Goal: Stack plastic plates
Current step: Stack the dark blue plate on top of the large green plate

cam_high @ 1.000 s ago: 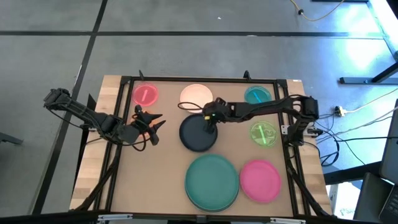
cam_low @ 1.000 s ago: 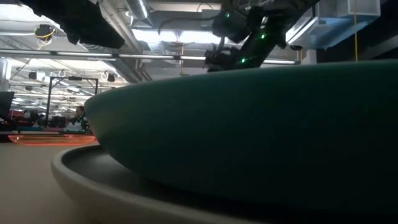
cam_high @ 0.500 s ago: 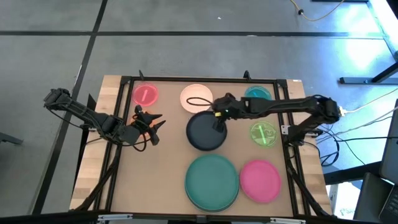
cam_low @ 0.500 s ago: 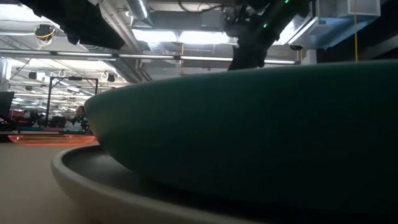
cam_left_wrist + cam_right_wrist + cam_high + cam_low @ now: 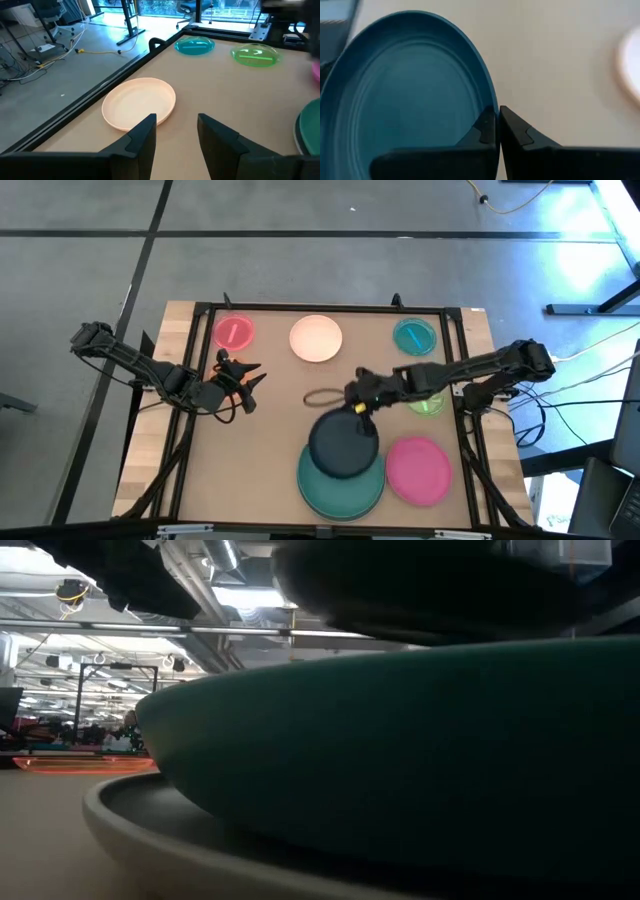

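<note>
My right gripper (image 5: 359, 406) is shut on the dark grey medium plate (image 5: 343, 445), which hovers over the large teal plate (image 5: 340, 480) near the table's near edge. In the low view the dark plate (image 5: 430, 585) shows above the teal plate (image 5: 400, 760), which sits in a grey plate (image 5: 150, 835). The large pink plate (image 5: 418, 470) lies to the right. The cream plate (image 5: 316, 338), small pink (image 5: 233, 332) and blue (image 5: 413, 335) plates lie along the far edge. The green plate (image 5: 428, 404) is half hidden under my right arm. My left gripper (image 5: 247, 383) waits open at the left. My right gripper pinches the dark grey plate's rim (image 5: 490, 107) between its two fingers, one finger (image 5: 482, 131) on the plate's inner side and one on the outer. It holds the plate's far edge (image 5: 355, 420). The plate is lifted clear, above the teal plate.
A dark cable loop (image 5: 320, 397) hangs beside my right gripper over the table's middle. A black frame rail (image 5: 320, 307) runs around the table. The left wrist view shows the cream plate (image 5: 140, 102) ahead of the open fingers. Bare tabletop lies between the two arms.
My right gripper has carried the dark grey plate from the table's middle toward the near edge; the plate now hangs over the teal plate. The cable loop has moved along with the arm. The left arm has kept still.
</note>
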You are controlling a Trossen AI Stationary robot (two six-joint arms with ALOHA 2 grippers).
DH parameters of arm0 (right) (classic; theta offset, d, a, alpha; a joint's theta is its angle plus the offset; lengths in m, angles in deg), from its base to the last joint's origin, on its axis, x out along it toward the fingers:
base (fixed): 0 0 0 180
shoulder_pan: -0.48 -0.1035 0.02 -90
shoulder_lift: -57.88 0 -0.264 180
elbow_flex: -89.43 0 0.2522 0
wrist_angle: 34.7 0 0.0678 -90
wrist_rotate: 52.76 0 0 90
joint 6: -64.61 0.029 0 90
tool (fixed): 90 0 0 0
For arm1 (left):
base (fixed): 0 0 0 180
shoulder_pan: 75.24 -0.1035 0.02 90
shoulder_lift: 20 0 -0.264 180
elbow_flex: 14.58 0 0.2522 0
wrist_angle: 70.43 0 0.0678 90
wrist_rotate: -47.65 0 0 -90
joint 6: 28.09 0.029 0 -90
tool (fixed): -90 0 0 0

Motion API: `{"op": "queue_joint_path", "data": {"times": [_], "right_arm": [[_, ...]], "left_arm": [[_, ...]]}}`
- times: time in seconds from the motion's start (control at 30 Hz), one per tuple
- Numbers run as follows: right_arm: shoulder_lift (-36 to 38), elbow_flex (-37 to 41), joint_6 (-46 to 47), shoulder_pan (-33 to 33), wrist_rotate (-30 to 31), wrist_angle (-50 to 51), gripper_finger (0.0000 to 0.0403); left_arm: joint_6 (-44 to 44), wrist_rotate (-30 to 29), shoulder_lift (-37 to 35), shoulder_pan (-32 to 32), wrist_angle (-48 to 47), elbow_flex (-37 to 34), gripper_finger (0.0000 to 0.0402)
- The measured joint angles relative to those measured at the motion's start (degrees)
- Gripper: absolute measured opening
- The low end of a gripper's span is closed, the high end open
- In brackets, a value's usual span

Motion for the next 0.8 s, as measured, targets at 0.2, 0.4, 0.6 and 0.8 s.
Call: {"op": "queue_joint_path", "data": {"times": [0.2,0.4,0.6,0.8], "right_arm": [[-2.6,0.0,-0.2,-4.4,0.0,-0.8,0.0001],[-8.0,0.1,-0.3,-6.5,0.0,-3.7,0.0001],[-11.9,0.1,-0.3,-6.7,-1.3,-4.8,0.0001],[-14.4,0.1,-0.2,-6.7,-1.4,-5.8,0.0001]], "left_arm": [[0.0,0.0,0.0,0.0,0.0,0.0,0.0137],[0.0,0.1,0.0,0.0,0.2,0.0,0.0137],[0.0,0.1,0.0,0.0,0.2,0.0,0.0137],[0.0,0.1,0.0,0.0,0.2,0.0,0.0137]]}}
